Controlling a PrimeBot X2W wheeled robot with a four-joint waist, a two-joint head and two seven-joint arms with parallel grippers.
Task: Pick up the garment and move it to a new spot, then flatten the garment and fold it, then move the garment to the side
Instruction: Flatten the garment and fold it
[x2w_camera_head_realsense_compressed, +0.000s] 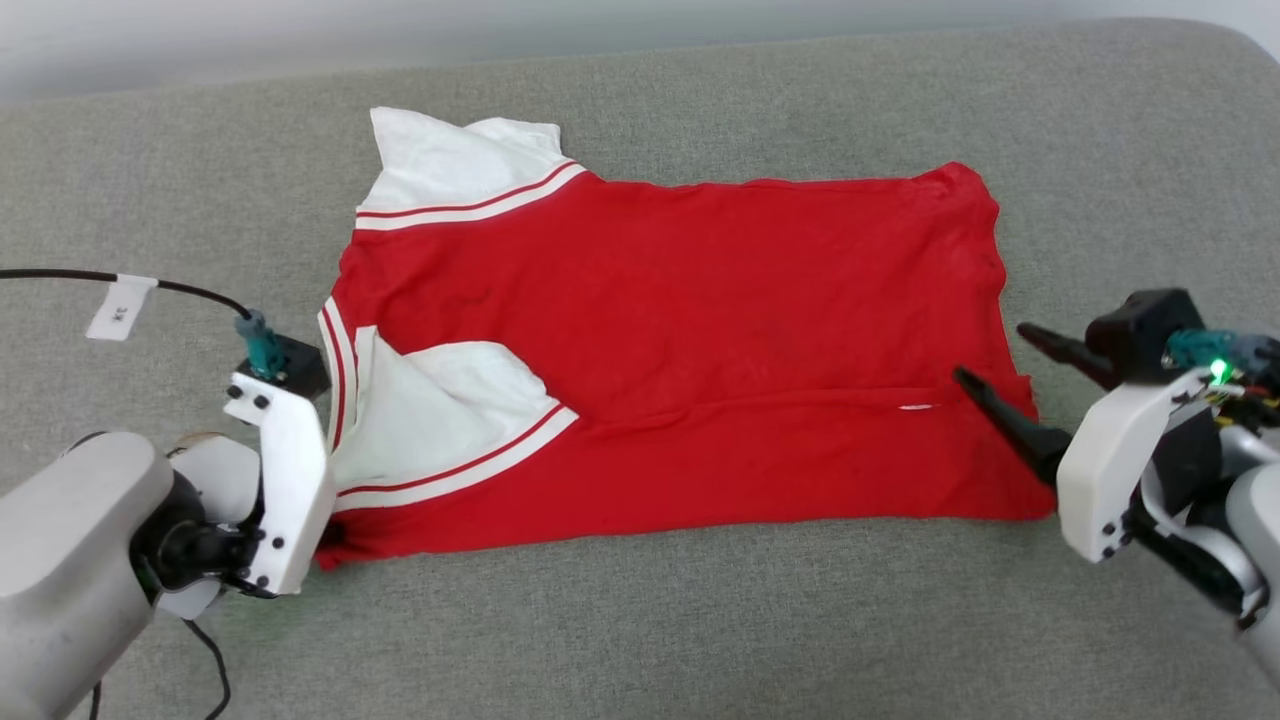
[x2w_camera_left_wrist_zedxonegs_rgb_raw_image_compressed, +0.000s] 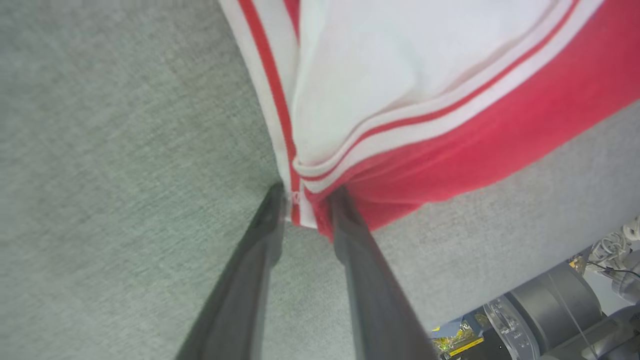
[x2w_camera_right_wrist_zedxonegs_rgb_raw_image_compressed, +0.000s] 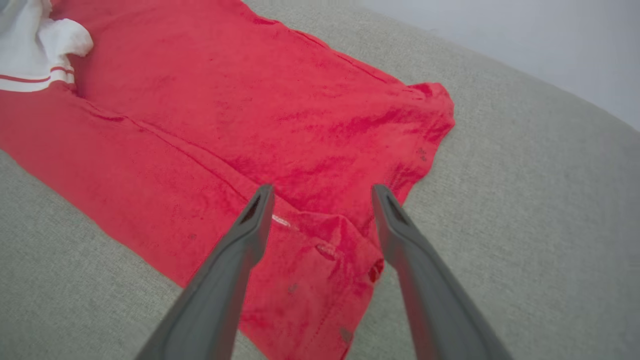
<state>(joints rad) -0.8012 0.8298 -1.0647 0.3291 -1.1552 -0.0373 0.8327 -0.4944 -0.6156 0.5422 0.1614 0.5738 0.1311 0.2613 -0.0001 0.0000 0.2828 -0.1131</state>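
The garment (x2w_camera_head_realsense_compressed: 700, 330) lies spread on the grey cushion (x2w_camera_head_realsense_compressed: 700, 620). Its striped corner (x2w_camera_left_wrist_zedxonegs_rgb_raw_image_compressed: 305, 212) sits between the half-closed left jaws; I cannot tell whether they pinch it. The right jaws stand open, with the hem (x2w_camera_right_wrist_zedxonegs_rgb_raw_image_compressed: 325, 250) just beneath them. A shallow bite could slip on lifting or catch only one layer. A one-sided pull could drag the folded sleeve (x2w_camera_head_realsense_compressed: 440, 410) askew.

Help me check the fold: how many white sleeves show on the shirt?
2. The far sleeve sticks out at the garment's far left corner; the near sleeve is folded onto the red body, beside the left gripper. None seems hidden.
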